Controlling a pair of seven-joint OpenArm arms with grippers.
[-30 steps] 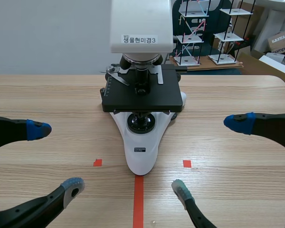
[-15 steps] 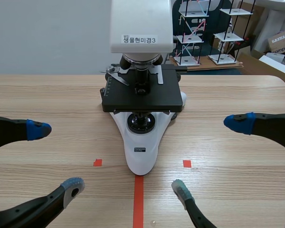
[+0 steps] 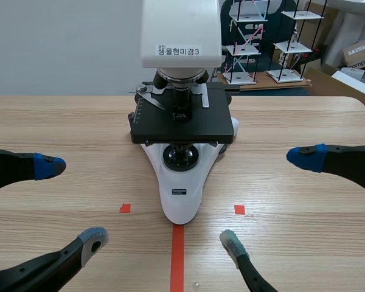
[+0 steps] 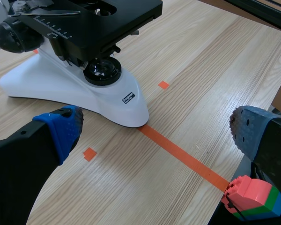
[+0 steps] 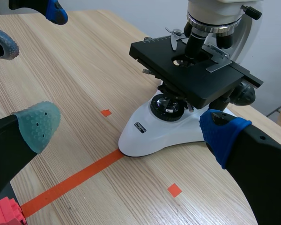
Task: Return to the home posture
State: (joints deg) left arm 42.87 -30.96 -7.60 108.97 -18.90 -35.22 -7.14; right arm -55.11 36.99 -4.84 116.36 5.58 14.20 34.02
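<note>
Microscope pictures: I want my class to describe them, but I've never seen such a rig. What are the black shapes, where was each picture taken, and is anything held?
The black shapes are two robot arms, each ending in two-fingered jaws with soft dotted pads. The scene view looks out from between them: the left arm enters from one side, the right arm from the other. The other two pictures come from a camera on each wrist, looking past that arm's own jaws. On the wooden table stands a white microscope with a black stage, its base touching the end of an orange tape line. Both pairs of jaws stand wide open, one on each side of the microscope, holding nothing.
</note>
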